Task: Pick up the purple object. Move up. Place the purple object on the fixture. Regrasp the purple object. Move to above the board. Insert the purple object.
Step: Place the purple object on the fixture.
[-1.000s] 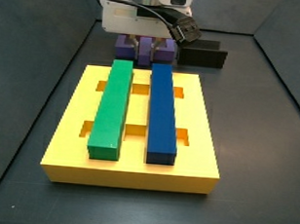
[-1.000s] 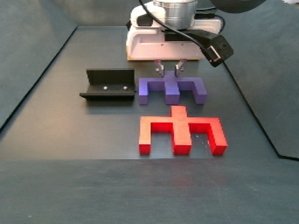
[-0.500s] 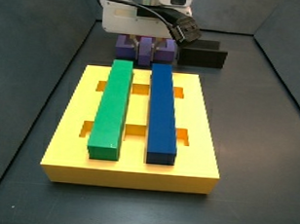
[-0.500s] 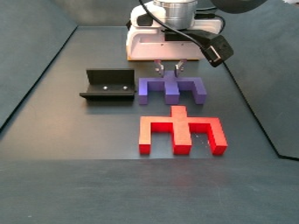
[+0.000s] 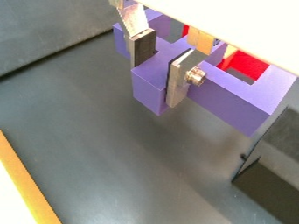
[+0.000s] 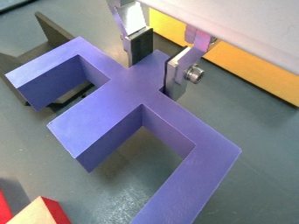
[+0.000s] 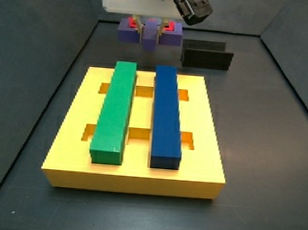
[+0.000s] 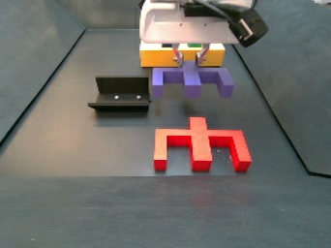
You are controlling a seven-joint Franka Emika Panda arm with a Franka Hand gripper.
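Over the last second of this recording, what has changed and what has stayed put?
The gripper, shut on the purple object, has risen, lifting the piece off the floor. The fixture, the red piece and the board with its green bar and blue bar have not moved.

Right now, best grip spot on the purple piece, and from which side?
Take the purple object by its narrow central stem, coming straight down from above. That stem is slim enough to fit between the two fingers, with flat parallel faces for the pads, while the prongs to either side spread too wide. The hand is shut on exactly that stem, and in a side view the piece hangs level, clear of the floor.
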